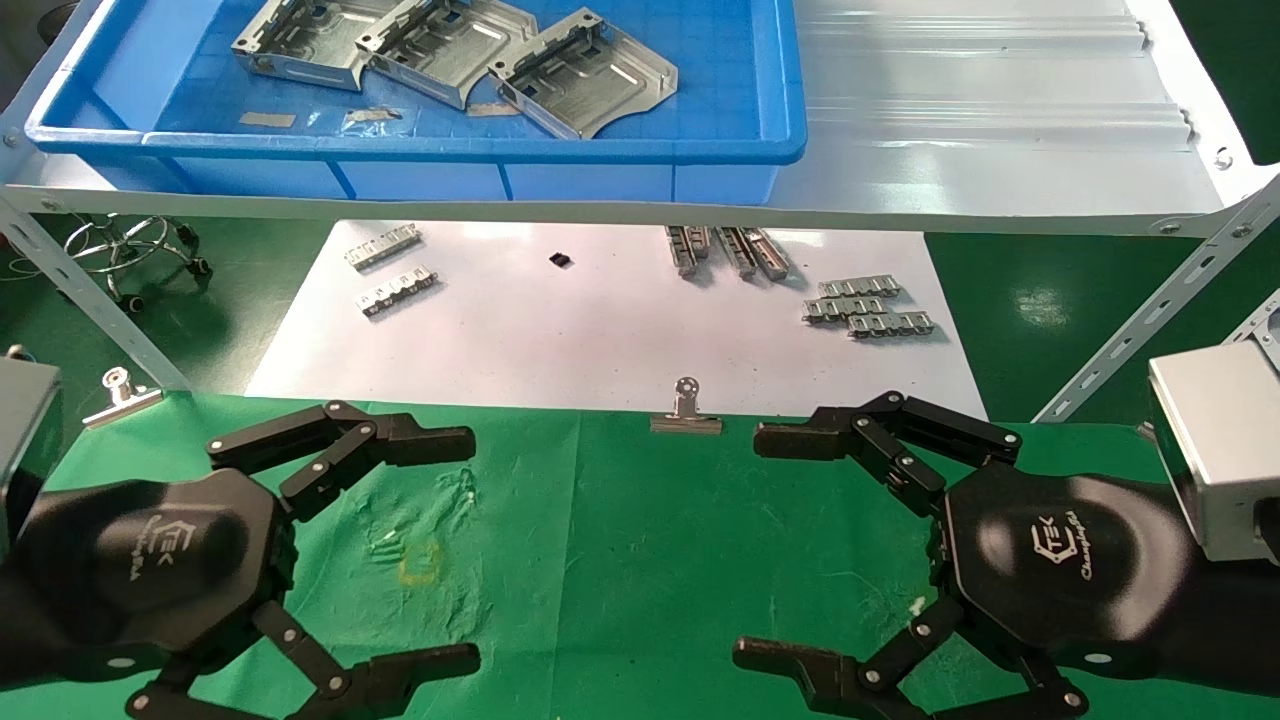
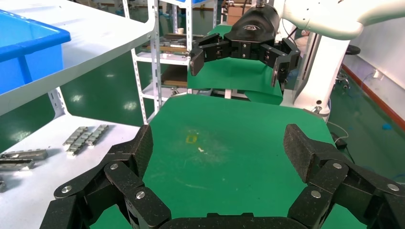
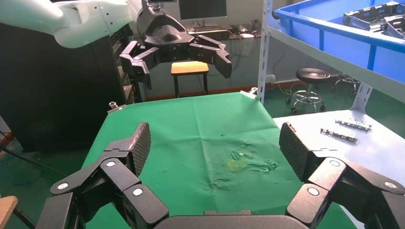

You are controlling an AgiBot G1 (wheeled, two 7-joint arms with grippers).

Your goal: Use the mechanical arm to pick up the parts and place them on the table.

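Note:
Three silver stamped parts [image 1: 585, 75] lie in a row in the blue bin [image 1: 650, 150] on the metal shelf at the top of the head view. The green cloth table [image 1: 620, 540] below carries a yellowish mark [image 1: 420, 565], also seen in the left wrist view [image 2: 191, 139] and the right wrist view [image 3: 236, 165]. My left gripper [image 1: 465, 550] hovers open and empty over the table's left side. My right gripper [image 1: 755, 545] hovers open and empty over its right side. The two face each other, both far below the bin.
A white sheet [image 1: 600, 320] behind the green cloth holds grey ridged link strips [image 1: 865, 308] and a small black piece [image 1: 561, 260]. Silver binder clips [image 1: 686, 410] pin the cloth's far edge. The shelf's front rail [image 1: 600, 212] and slanted struts [image 1: 1150, 310] overhang the space between.

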